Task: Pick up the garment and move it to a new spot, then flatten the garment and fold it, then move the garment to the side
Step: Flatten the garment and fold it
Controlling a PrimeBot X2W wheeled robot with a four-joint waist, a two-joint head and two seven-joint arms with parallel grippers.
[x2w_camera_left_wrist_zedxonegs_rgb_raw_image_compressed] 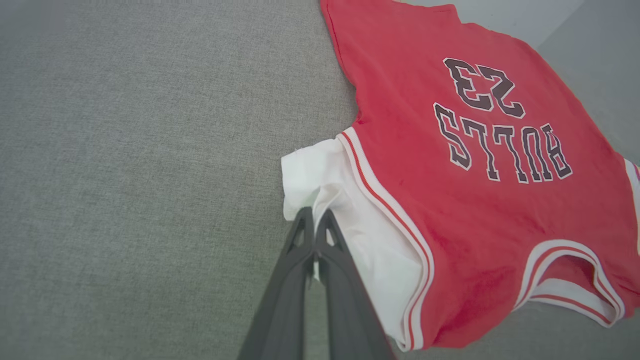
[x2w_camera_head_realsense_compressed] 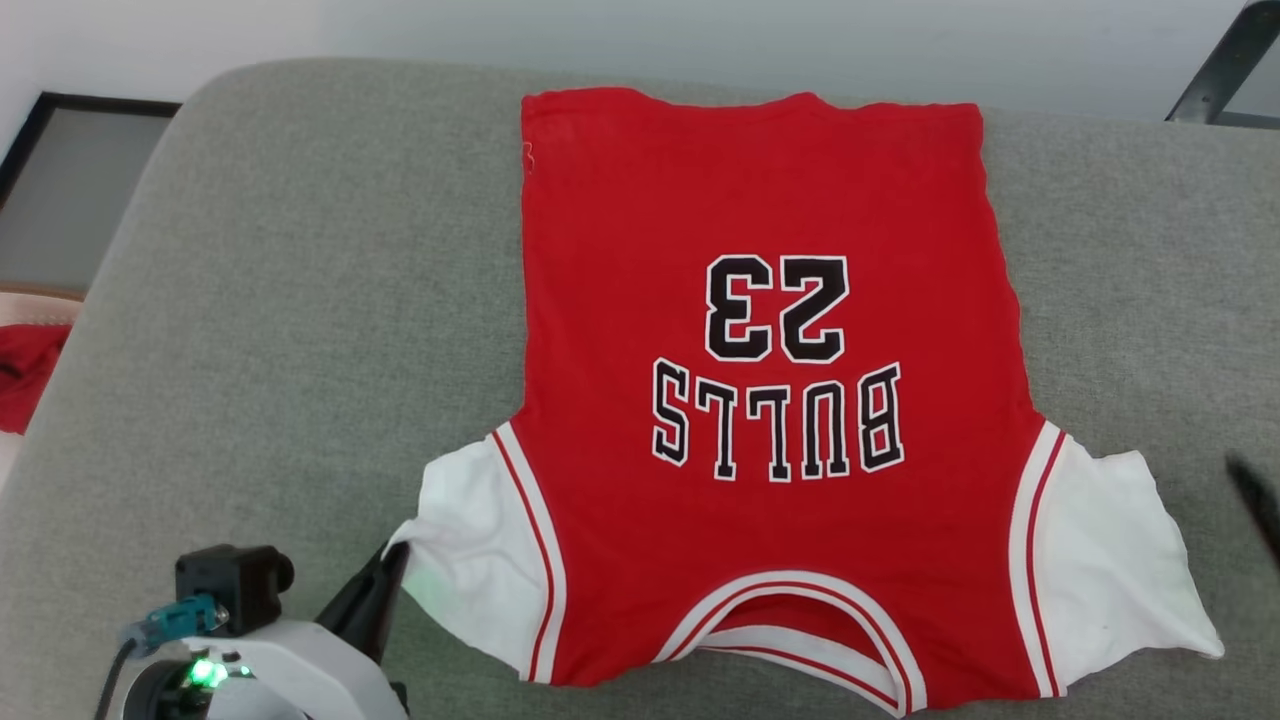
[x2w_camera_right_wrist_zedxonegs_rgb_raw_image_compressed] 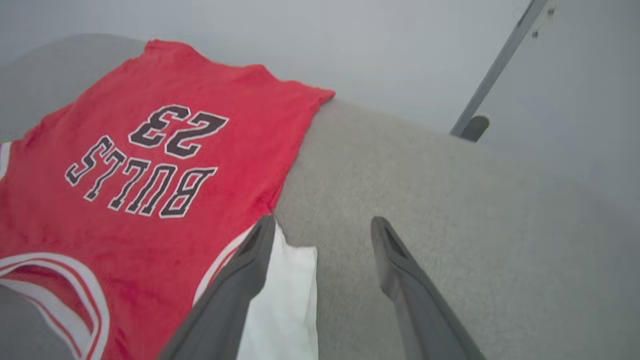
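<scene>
Item under inspection: the garment (x2w_camera_head_realsense_compressed: 770, 400), a red jersey with white short sleeves, lies spread face up on a grey upholstered cushion (x2w_camera_head_realsense_compressed: 250, 300), somewhat right of the cushion's middle. Its hem is at the far edge and its striped collar at the near edge, so the black "23" and "BULLS" lettering reads upside down in the head view. The red body lies mostly flat, with slight ripples along the left side. Both sleeves spread outward at the near corners, the right one wider than the left. The left gripper (x2w_camera_head_realsense_compressed: 395, 560) sits at the near left, with its tips at the outer edge of the left sleeve. In the left wrist view, the left gripper (x2w_camera_left_wrist_zedxonegs_rgb_raw_image_compressed: 315, 217) has its two dark fingers pressed together, with white sleeve cloth bunched and pinched at the tips; it is clamped on the garment (x2w_camera_left_wrist_zedxonegs_rgb_raw_image_compressed: 475, 175). In the right wrist view, the right gripper (x2w_camera_right_wrist_zedxonegs_rgb_raw_image_compressed: 324, 225) stands wide apart and holds nothing: one finger is over the right sleeve of the garment (x2w_camera_right_wrist_zedxonegs_rgb_raw_image_compressed: 150, 175), the other over bare cushion just beside it. Neither finger touches the surface. Surroundings: a red cloth (x2w_camera_head_realsense_compressed: 25, 375) lies off the cushion at the far left edge of the head view, and a grey metal strut (x2w_camera_head_realsense_compressed: 1220, 70) stands beyond the far right corner.
</scene>
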